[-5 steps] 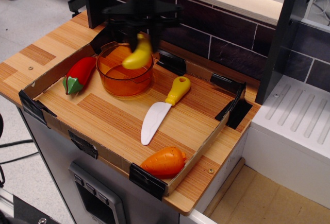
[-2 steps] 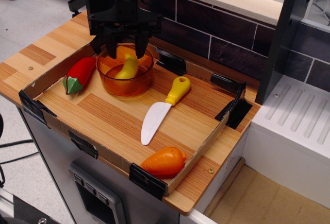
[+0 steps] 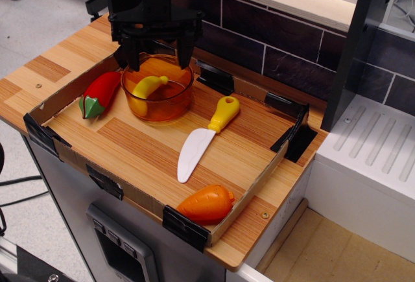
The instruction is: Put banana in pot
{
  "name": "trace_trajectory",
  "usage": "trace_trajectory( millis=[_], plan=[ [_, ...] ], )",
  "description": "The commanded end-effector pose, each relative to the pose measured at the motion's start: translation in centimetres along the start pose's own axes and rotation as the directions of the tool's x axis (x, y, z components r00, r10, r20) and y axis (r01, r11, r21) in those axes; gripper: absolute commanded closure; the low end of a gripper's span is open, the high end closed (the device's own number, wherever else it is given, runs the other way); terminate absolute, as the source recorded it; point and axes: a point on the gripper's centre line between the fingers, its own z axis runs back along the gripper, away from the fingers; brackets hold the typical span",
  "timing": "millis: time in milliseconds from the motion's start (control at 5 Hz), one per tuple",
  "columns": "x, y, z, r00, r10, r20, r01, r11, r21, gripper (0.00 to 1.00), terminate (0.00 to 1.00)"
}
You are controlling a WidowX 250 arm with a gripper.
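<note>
Toward the upper left of the frame, we see the small curved yellow plastic banana [image 3: 148, 87] lying inside the round translucent orange pot [image 3: 157, 88]. Above it our black gripper [image 3: 155, 50] hangs with fingers spread, empty. We judge only withdrawal remains.

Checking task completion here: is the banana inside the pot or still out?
Inside. The banana lies within the orange pot, below its rim, free of the open gripper whose fingers are above.
</note>
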Motion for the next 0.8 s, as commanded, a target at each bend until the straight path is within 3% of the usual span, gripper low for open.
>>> trace_trajectory(
  millis=[0, 400, 600],
  plan=[
    [-0.32, -1.18, 6.67, 0.997, -0.01, 0.073, 0.018, 0.994, -0.11, 0.0, 0.0],
    [-0.32, -1.18, 6.67, 0.997, -0.01, 0.073, 0.018, 0.994, -0.11, 0.0, 0.0],
    [-0.32, -1.18, 6.67, 0.997, -0.01, 0.073, 0.018, 0.994, -0.11, 0.0, 1.0]
  ],
)
